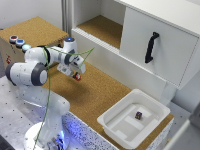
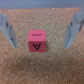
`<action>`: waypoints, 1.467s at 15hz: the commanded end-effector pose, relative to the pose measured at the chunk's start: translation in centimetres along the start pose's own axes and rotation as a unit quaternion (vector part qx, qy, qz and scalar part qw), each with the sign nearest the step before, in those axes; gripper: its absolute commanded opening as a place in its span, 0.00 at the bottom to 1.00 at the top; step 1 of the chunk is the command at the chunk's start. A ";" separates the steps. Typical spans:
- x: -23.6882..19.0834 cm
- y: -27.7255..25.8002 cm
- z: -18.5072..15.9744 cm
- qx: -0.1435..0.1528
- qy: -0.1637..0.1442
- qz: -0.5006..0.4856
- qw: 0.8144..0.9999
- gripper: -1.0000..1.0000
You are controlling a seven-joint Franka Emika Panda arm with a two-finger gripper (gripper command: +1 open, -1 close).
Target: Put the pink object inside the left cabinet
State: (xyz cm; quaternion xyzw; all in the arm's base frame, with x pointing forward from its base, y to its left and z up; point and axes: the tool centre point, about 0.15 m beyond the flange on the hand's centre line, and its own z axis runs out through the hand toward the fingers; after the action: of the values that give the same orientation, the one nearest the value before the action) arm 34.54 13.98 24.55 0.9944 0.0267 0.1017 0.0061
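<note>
Pink object (image 2: 37, 42) sits below the spread claw (image 2: 41, 31) fingers.

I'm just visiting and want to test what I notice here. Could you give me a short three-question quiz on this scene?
1. True or false: the hand is already closed on the pink object.
2. What letter shows on the pink object in the wrist view?
3. Where does the small dark purple cube lie? A) in the white tray; B) in the left cabinet; C) on the cork counter.

Key: 1 false, the fingers stand apart above it; 2 the letter A; 3 A.
</note>
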 end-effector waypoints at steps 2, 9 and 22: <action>3.4 -0.2 4.1 0.009 -0.019 -0.004 1.000 1.00; 4.9 -1.1 5.1 -0.003 -0.027 -0.002 1.000 0.00; 8.6 -3.2 -6.8 -0.019 0.070 -0.015 0.997 0.00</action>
State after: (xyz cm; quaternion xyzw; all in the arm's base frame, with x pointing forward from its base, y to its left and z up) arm 40.07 16.14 23.76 0.9914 0.0346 0.1251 -0.0146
